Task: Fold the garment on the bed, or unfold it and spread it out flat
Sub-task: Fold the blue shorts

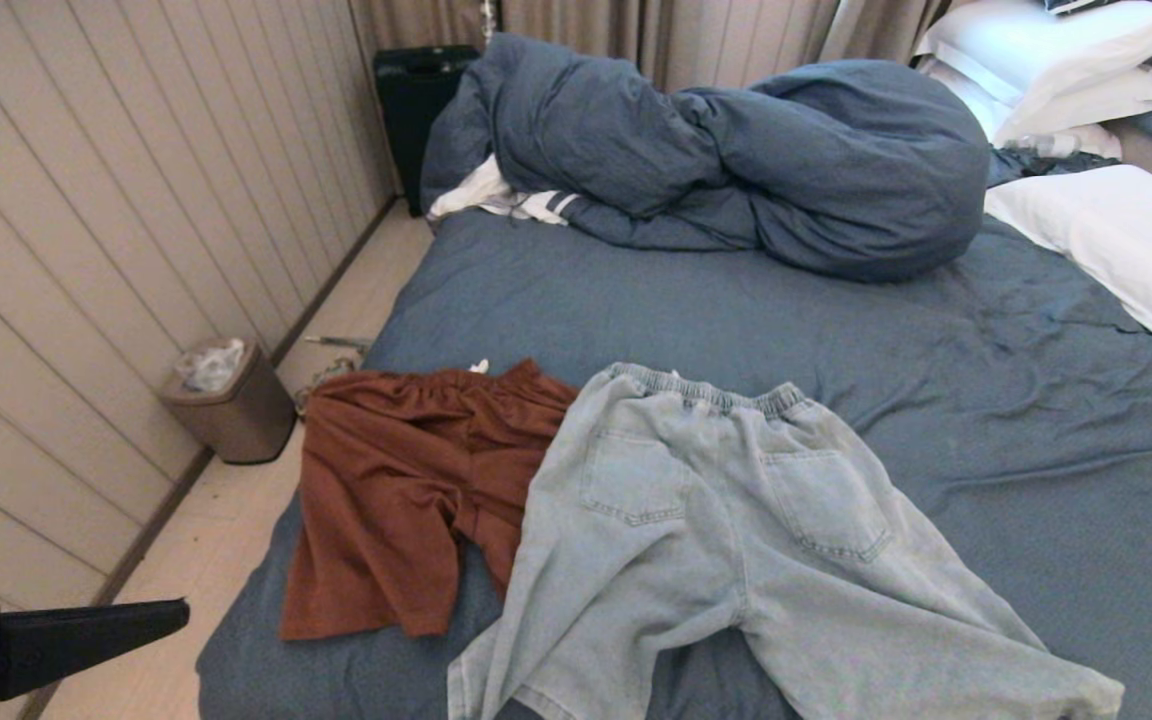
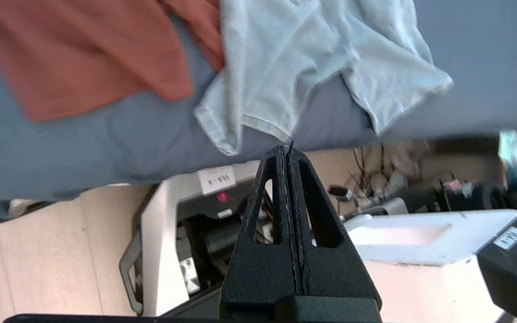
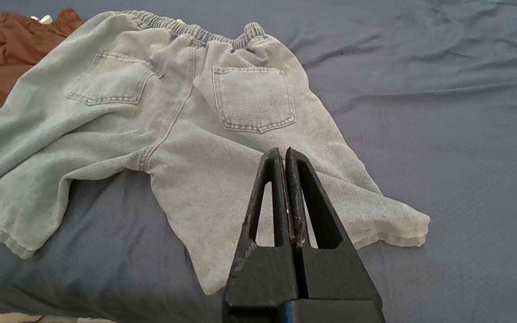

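**Both claws clenched and empty; two garments lie on the bed**

The left gripper (image 2: 288, 150) is clenched with nothing between its fingers, poised off the near edge of the bed (image 1: 736, 310), above the floor. The right gripper (image 3: 284, 154) is likewise clenched and empty, over the pale denim shorts (image 1: 726, 520).

Containers: one small bin (image 1: 231, 405) stands on the floor by the wall, left of the bed, with a crumpled liner or paper inside.

Count: two garments, the denim shorts and the rust-brown shorts (image 1: 396, 490), touching and overlapping near the bed's near left corner. One bunched blue duvet (image 1: 726, 150) at the far side; at least three white pillows (image 1: 1116, 230) on the right.

Only the head view shows the bin, duvet and pillows. Only the left wrist view shows the robot's white base (image 2: 402, 242) beneath the bed edge. The right wrist view alone shows both back pockets closely.
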